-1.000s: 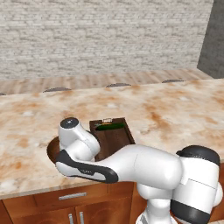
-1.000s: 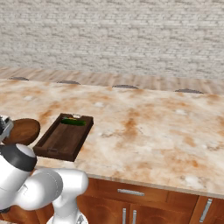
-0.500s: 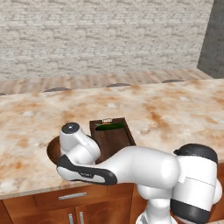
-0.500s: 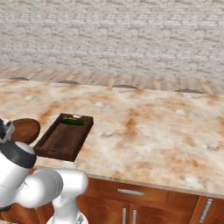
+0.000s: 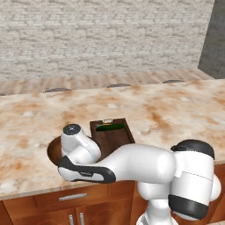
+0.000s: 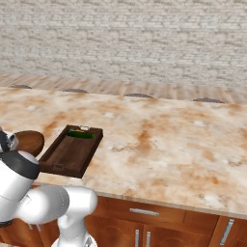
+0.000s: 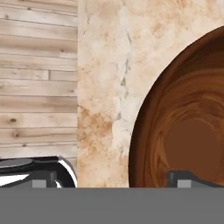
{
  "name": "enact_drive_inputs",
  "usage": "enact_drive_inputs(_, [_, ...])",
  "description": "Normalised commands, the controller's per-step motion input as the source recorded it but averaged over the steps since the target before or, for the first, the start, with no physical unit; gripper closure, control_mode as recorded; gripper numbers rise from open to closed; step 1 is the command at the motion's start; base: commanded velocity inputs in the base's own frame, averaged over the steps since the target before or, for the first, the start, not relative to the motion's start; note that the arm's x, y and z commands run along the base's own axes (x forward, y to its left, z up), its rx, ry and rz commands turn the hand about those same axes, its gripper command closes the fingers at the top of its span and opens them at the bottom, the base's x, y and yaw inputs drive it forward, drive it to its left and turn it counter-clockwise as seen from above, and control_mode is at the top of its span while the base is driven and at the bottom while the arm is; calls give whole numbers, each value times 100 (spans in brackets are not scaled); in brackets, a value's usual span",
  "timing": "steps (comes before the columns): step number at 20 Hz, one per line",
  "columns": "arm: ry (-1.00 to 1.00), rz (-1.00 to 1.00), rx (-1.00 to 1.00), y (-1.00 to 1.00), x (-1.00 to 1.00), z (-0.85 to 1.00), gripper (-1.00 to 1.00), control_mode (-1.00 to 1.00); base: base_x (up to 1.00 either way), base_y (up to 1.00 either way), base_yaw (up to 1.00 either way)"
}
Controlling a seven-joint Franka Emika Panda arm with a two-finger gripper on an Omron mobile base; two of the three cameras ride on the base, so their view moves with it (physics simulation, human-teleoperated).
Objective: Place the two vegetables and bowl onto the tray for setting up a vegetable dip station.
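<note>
Three views of one moment at a marble-patterned worktop (image 5: 176, 110).

Left base view: the dark brown tray (image 5: 115, 139) lies on the worktop with one short end toward the brick wall. A dark green cucumber-like vegetable (image 5: 111, 128) lies inside it, along the far rim. The reddish-brown bowl (image 5: 53, 151) sits on the worktop just to the left of the tray, near the front edge; the white arm bends low over it and covers most of it, so only its left rim shows. The carrot cannot be made out.

Right base view: the tray (image 6: 72, 153) lies near the front left of the worktop, a small metal handle at its far end, and the green vegetable (image 6: 81, 135) rests across that far end. The bowl (image 6: 29, 141) stands on the worktop beside the tray's left long side, apart from it, partly behind the arm's white and dark joint.

Hand view: the camera looks straight down on the bowl's (image 7: 188, 127) rim and wood-grained interior, with worktop beside it and plank flooring beyond the worktop edge. The hand (image 7: 114, 179) is released, its jaws spread wide: one fingertip (image 7: 186, 179) shows over the bowl's interior, the other (image 7: 43, 178) outside the rim, so the rim lies between them. Contact with the bowl cannot be told.
</note>
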Motion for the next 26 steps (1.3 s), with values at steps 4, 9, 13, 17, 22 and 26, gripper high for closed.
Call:
enact_drive_inputs(4, [0, 0, 0, 2, 15, -7, -100, -100, 0, 0, 0])
enact_drive_inputs(9, [0, 0, 0, 1, 13, -7, -100, -100, 0, 0, 0])
enact_drive_inputs(13, [0, 0, 0, 0, 4, -2, -100, -100, 0, 0, 0])
enact_drive_inputs(17, [0, 0, 0, 0, 8, 0, -100, -100, 0, 0, 0])
enact_drive_inputs(22, [-2, 0, 0, 0, 16, -3, -100, -100, 0, 0, 0])
enact_drive_inputs(26, [0, 0, 0, 0, 2, -3, 100, -100, 0, 0, 0])
